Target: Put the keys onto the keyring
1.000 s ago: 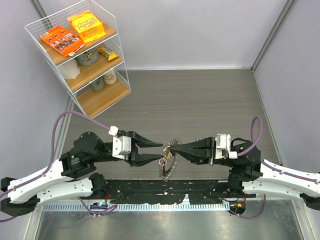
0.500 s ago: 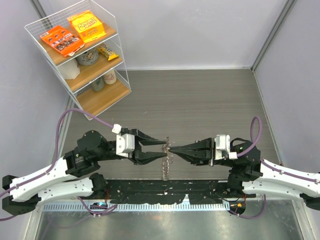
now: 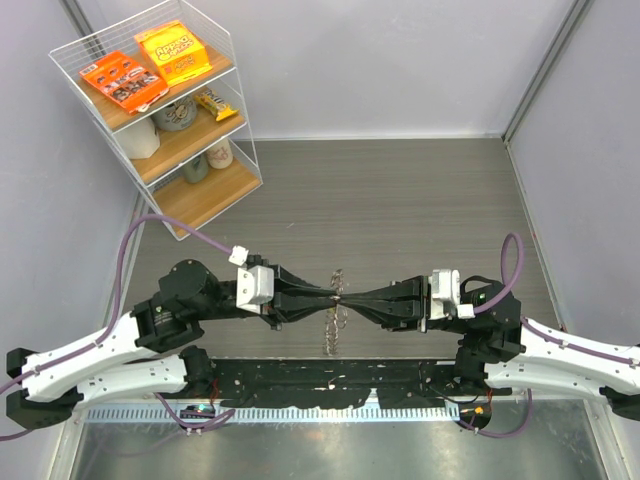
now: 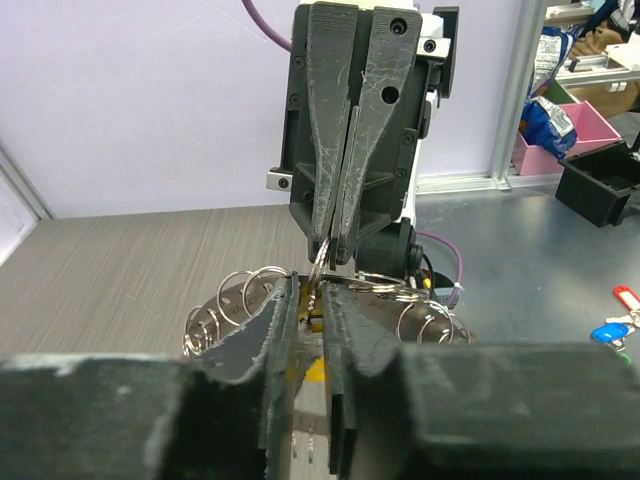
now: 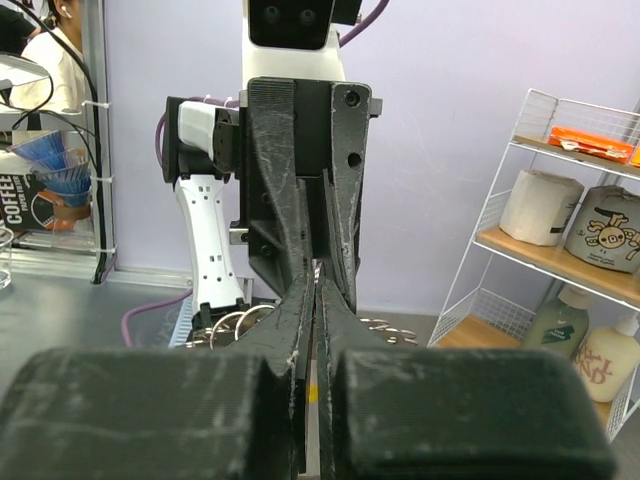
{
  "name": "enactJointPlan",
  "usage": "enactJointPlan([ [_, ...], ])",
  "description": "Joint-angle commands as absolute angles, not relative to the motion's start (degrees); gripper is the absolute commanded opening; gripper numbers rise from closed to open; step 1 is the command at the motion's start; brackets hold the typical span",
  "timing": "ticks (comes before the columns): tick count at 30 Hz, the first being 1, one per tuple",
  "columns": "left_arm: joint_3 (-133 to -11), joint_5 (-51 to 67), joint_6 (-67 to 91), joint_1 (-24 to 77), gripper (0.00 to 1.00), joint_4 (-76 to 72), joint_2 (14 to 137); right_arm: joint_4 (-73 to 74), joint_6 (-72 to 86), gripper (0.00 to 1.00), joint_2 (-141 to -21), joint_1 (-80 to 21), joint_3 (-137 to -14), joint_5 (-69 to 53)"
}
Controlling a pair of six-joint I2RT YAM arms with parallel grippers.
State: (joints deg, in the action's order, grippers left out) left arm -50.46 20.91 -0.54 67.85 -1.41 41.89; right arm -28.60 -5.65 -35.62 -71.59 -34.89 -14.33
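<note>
The keyring (image 3: 331, 330) is a floppy silvery chain of loops that hangs in the air between both grippers, above the grey table. My left gripper (image 3: 333, 297) and right gripper (image 3: 347, 298) meet tip to tip at its top, both shut on it. In the left wrist view the left gripper (image 4: 312, 295) pinches the ring just under the right gripper (image 4: 335, 250), with loops (image 4: 228, 300) spilling to both sides. The yellow head of a key (image 4: 316, 372) shows in the gap between the left fingers. I cannot pick out the plain silver key. The right wrist view shows the shut right gripper (image 5: 317, 290) and loops (image 5: 225, 325).
A wire shelf (image 3: 165, 110) with snack boxes, jars and bottles stands at the back left. A black rail (image 3: 330, 382) runs along the near edge by the arm bases. A pink bin (image 4: 575, 125) and black box (image 4: 600, 180) sit beyond the table.
My left gripper has moved right and closed from partly open onto the top of the keyring. The right gripper has stayed shut on the ring. The chain hangs narrower now.
</note>
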Motion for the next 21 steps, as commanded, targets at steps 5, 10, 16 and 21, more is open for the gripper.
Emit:
enactJointPlan([
  [5,-54.1,22.4,-0.6,67.9,0.00,-2.8,43.3,-31.9,-5.3,0.05,-35.1,-72.1,-36.4,-15.0],
  [10,-54.6,21.0,-1.3,67.9,0.00,-1.8,43.7,-30.0,-5.4,0.05,-34.4,-72.1,-36.7,-14.9],
  [16,-56.1,19.4,-2.6,67.9,0.00,2.4,44.6,-22.3,-6.2,0.08,-33.4,-72.1,-38.6,-15.6],
  [21,-56.7,19.1,-3.5,67.9,0.00,5.4,44.5,-14.7,-6.9,0.24,-32.3,-72.1,-40.8,-16.0],
])
